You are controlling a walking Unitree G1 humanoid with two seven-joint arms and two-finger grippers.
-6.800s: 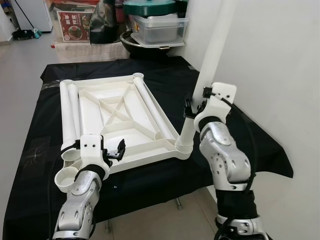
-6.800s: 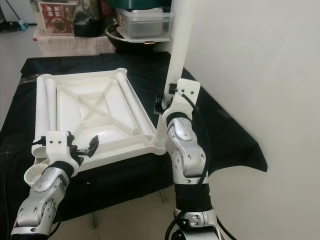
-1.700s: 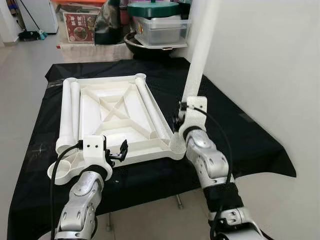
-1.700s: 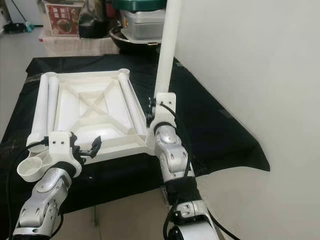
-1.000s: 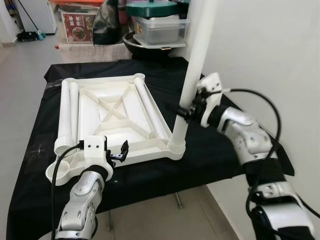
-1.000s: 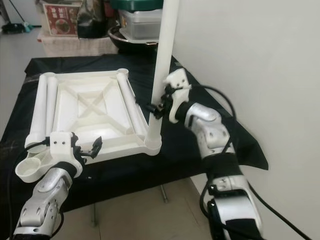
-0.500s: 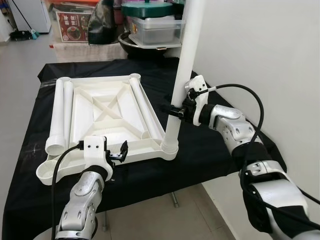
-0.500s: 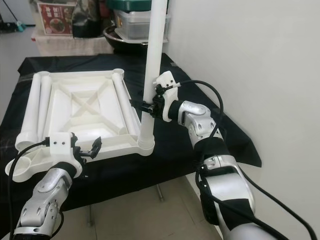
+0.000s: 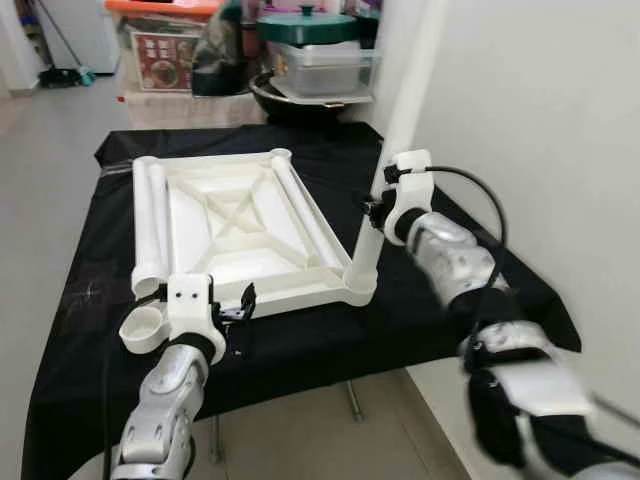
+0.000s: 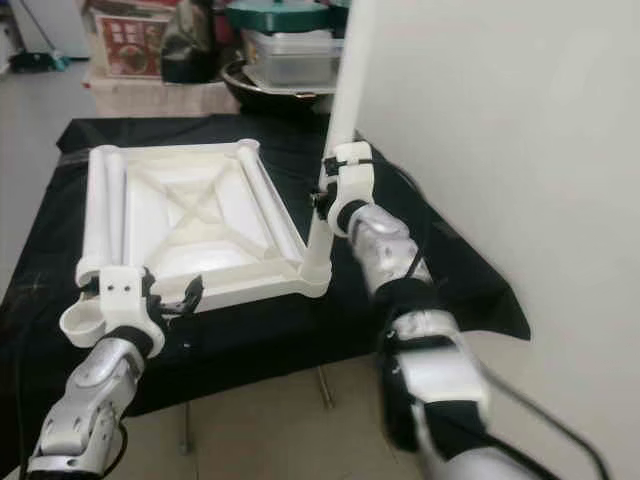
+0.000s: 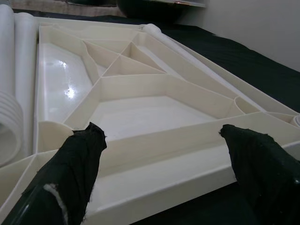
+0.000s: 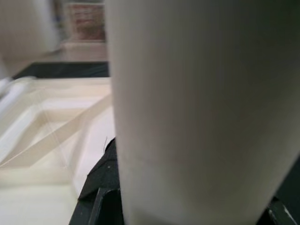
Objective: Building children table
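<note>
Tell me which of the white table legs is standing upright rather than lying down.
The leg at the tabletop's near right corner, gripped by the right gripper. It stands in its socket; the other legs lie flat along the tabletop's sides.

We see a worktop (image 9: 90, 270) draped in black cloth, and on it the white tabletop panel (image 9: 235, 225) lying underside up, with what look like two loose legs (image 9: 152, 215) along its left edge.

You have the upturned tabletop (image 9: 240, 225) on the cloth-covered stand (image 9: 90, 280), one leg (image 9: 390, 150) upright in its front right corner socket, loose legs (image 9: 152, 220) lying along its left edge.
</note>
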